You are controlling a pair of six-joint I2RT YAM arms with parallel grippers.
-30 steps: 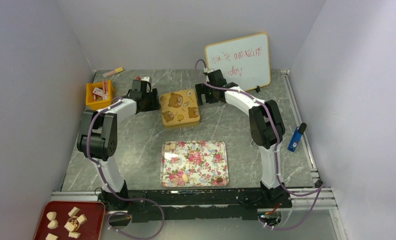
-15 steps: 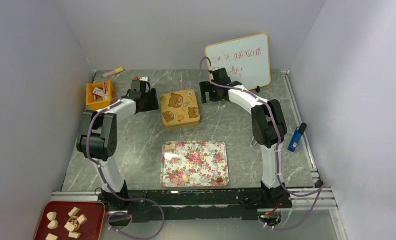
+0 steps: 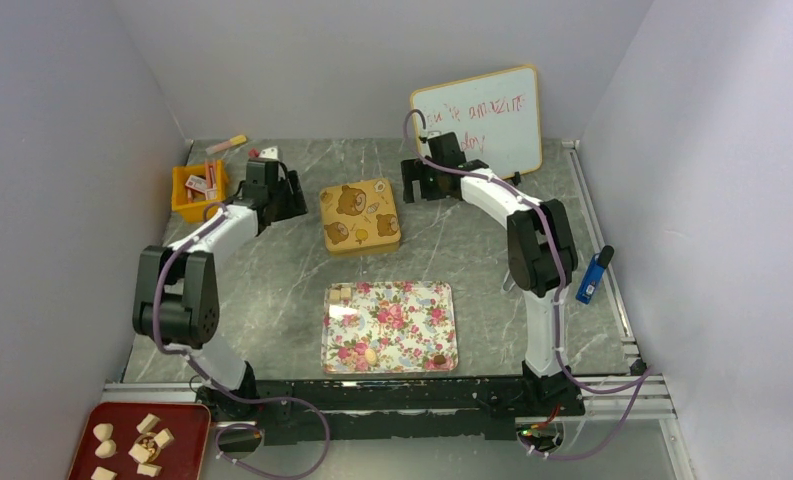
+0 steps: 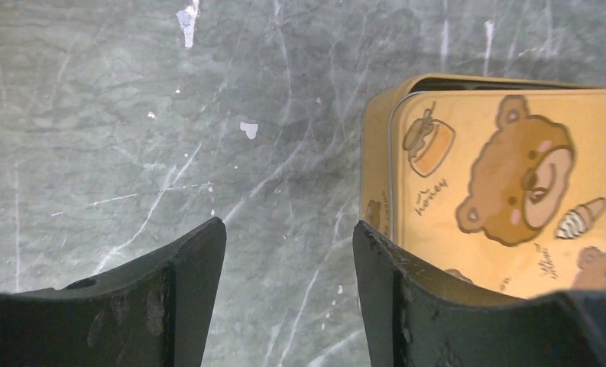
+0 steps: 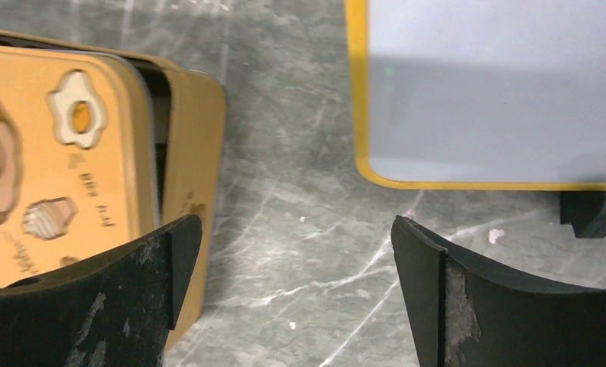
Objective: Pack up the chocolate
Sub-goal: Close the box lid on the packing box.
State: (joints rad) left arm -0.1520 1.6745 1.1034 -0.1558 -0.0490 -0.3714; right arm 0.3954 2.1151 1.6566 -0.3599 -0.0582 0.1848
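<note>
Grey marbled stone made up the table, and the chocolate lay in two places. A few small pieces sat on the floral tray near the arms' bases, some at its far left corner and others along its near edge. A cluster of cream and tan pieces sat on the red tray off the table's near left corner. The yellow bear tin stood beyond the floral tray with its lid on, though the right wrist view showed a dark gap along one edge. The left gripper hung just left of the tin, fingers parted with only bare stone between them. The right gripper hung between the tin and the whiteboard, its fingers spread wide and holding nothing. An orange bin of packets stood at the far left.
</note>
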